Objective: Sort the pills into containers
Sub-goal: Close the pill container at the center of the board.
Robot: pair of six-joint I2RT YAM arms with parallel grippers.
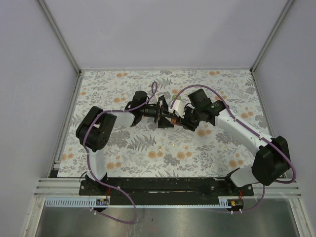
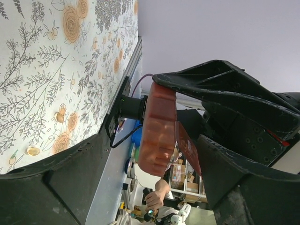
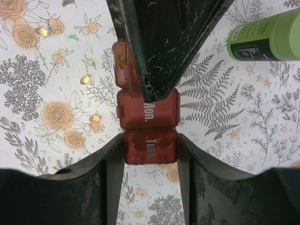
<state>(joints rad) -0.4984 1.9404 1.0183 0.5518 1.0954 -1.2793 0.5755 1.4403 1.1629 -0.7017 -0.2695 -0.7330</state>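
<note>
Steadiness is mattering most here: we are clamping the pill box (image 3: 149, 126) at its Tues. end between the right fingers (image 3: 89, 187), above the middle of the desk (image 1: 148, 158). The left fingers (image 2: 225, 89) are standing wide around its other end, one tip touching it and the other apart. We are judging that a lid needs working, so the right grip should be holding the box level. Loose pills (image 3: 85, 78) are lying on the desk at six o'clock of the box. The green bottle (image 3: 267, 37) is lying at twelve o'clock, close by. Our two sets of fingers are crowding each other, which we are judging the main hindrance.
</note>
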